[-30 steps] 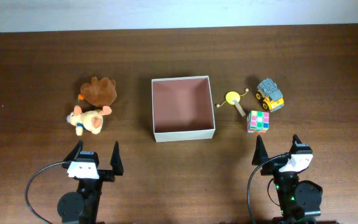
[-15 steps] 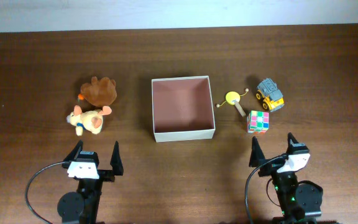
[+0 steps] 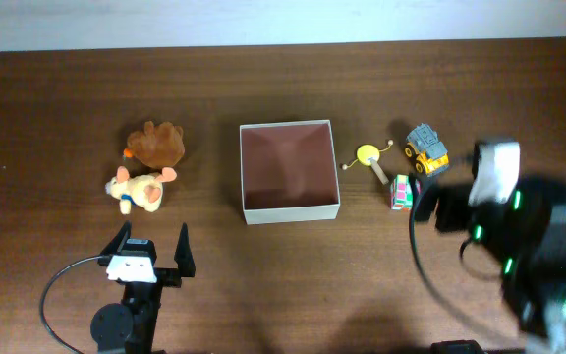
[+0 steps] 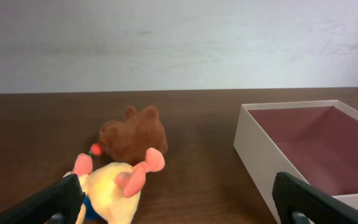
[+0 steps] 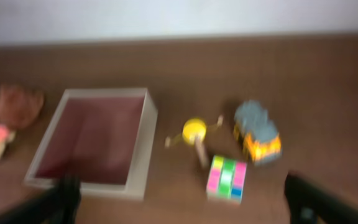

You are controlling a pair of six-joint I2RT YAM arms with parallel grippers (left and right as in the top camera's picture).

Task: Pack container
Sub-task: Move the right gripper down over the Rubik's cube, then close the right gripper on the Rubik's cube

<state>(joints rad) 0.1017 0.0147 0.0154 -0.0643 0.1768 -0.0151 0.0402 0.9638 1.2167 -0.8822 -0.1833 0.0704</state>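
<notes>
The container (image 3: 293,210) is a square white box with a pinkish-brown inside, standing empty at the table's middle. It also shows in the left wrist view (image 4: 253,155) and the right wrist view (image 5: 139,155). My left gripper (image 3: 150,246) is open and empty near the front edge, in front of a yellow plush (image 4: 114,190). My right gripper (image 3: 438,206) is blurred, raised above the table right of the box. In the right wrist view it is open (image 5: 185,211) and empty, above a coloured cube (image 5: 227,179).
A brown plush (image 3: 157,145) and the yellow plush (image 3: 138,189) lie left of the box. A yellow spinning toy (image 3: 367,155), a grey-and-yellow truck (image 3: 426,147) and the cube (image 3: 401,192) lie right of it. The cube is partly hidden by my right arm.
My right arm has lifted from its rest near the front edge and swung forward, over the cube. The left arm and the toys have not moved.
</notes>
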